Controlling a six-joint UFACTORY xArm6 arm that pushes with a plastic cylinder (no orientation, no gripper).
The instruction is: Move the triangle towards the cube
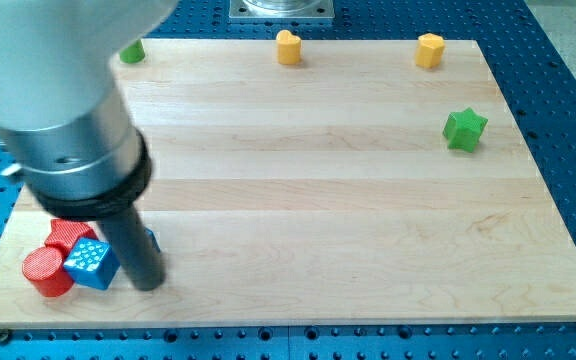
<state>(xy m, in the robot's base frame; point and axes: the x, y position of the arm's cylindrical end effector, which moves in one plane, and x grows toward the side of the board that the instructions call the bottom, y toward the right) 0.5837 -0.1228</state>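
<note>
A blue cube [90, 264] with white dots sits near the board's bottom left corner. A small blue block [152, 240], mostly hidden behind the rod, shows at the rod's right edge; its shape cannot be made out. My tip [148, 284] rests on the board right next to the cube's right side, just below the hidden blue block. The arm's large grey body fills the view's top left.
A red cylinder [46, 272] touches the cube's left side and another red block [71, 233] sits just above them. A green block [132, 51], a yellow heart [287, 47] and a yellow hexagon [429, 49] line the top edge. A green star [464, 129] is at the right.
</note>
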